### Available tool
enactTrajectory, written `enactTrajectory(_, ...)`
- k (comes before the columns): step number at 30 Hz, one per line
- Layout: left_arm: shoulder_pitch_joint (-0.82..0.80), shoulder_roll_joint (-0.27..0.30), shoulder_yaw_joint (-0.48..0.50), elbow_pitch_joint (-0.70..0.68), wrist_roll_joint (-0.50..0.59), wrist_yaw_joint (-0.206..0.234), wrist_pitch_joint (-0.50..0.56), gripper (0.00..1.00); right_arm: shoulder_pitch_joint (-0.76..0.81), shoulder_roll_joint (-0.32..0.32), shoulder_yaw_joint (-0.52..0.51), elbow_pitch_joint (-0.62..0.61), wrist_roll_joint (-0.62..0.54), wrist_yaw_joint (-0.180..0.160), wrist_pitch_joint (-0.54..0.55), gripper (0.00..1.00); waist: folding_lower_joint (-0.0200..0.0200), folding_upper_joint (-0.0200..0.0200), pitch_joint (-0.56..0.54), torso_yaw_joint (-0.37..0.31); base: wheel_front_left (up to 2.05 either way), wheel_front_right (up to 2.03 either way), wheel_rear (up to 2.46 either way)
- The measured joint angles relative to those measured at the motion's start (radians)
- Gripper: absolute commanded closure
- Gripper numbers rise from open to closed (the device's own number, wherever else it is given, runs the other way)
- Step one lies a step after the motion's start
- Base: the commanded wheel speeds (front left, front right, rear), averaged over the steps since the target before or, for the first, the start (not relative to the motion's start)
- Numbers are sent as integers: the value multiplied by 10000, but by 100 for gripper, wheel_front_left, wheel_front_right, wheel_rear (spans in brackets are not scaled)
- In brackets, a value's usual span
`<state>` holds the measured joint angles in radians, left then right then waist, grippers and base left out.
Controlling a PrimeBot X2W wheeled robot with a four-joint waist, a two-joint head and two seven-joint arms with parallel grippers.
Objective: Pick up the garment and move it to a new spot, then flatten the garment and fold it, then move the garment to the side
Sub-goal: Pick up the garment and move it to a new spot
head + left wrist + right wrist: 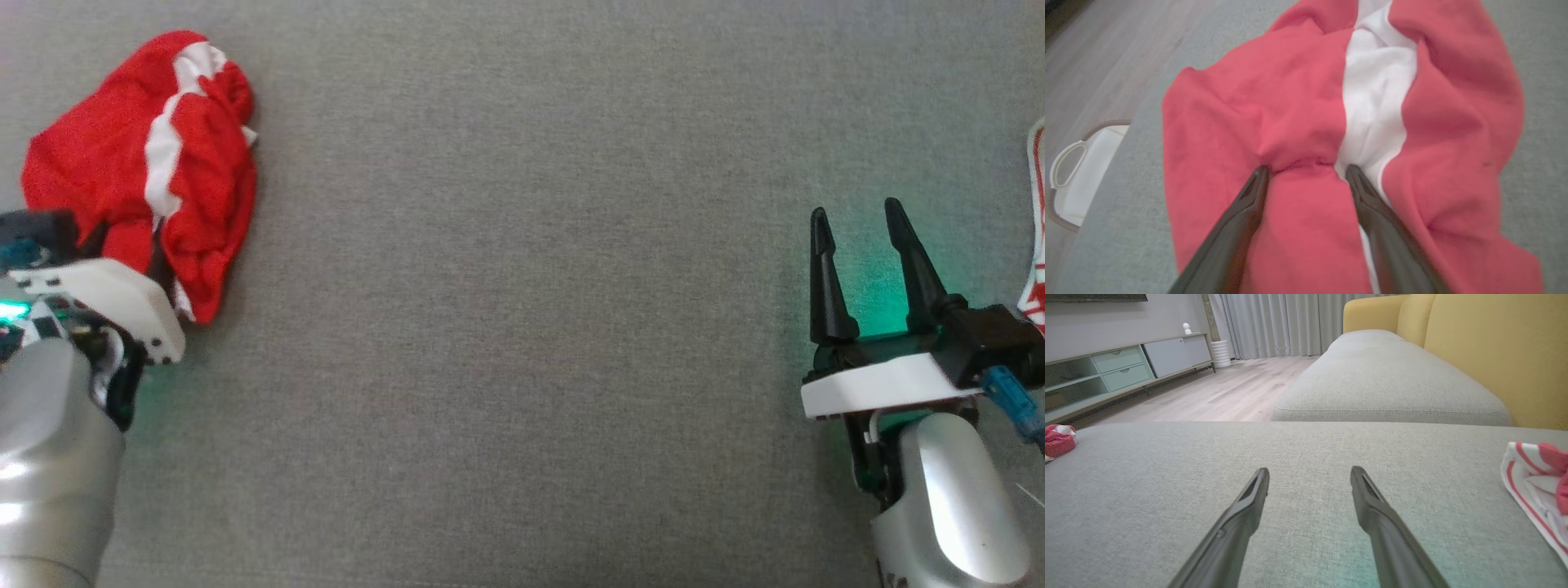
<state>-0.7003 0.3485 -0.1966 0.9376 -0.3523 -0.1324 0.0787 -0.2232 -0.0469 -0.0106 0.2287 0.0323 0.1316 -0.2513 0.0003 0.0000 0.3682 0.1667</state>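
The garment (131,155) is a crumpled red heap with a broad white stripe, lying at the far left of the grey cushion (522,327). In the left wrist view the garment (1290,102) is very close. My left gripper (1306,169) is open, its two dark fingertips pressed into the cloth with a red fold between them. In the head view my left wrist (106,302) sits at the heap's near edge and hides its fingers. My right gripper (856,209) stands open over bare cushion at the right, nothing between its fingers (1310,471). The garment (1057,441) shows small at that view's left edge.
A white cloth with red stripes (1038,245) lies at the cushion's right edge, close to my right gripper (1535,473). A white basket (1081,171) stands on the wooden floor beside the cushion. A yellow sofa back (1494,347) and a low cabinet (1106,371) are beyond.
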Motion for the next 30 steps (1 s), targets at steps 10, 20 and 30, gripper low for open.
enactTrajectory(10, -724, 387, -1034, 583, -1998, 2, 541, 100, -140, -2, -75, -86, -71, 0, -12, 0, -2, 0, 289, -298, 0, 0, 0)
enactTrajectory(20, -649, 506, -1891, -702, -3327, 2, -1852, 100, -84, -2, -2, 127, 259, 0, -31, 0, -4, 0, -717, -237, 0, 0, 0)
enactTrajectory(30, -174, 744, -2880, -3925, -4134, 2, -2656, 100, 518, 2, 178, 322, 769, 0, -40, 0, -6, 0, -2009, -535, 0, 0, 0)
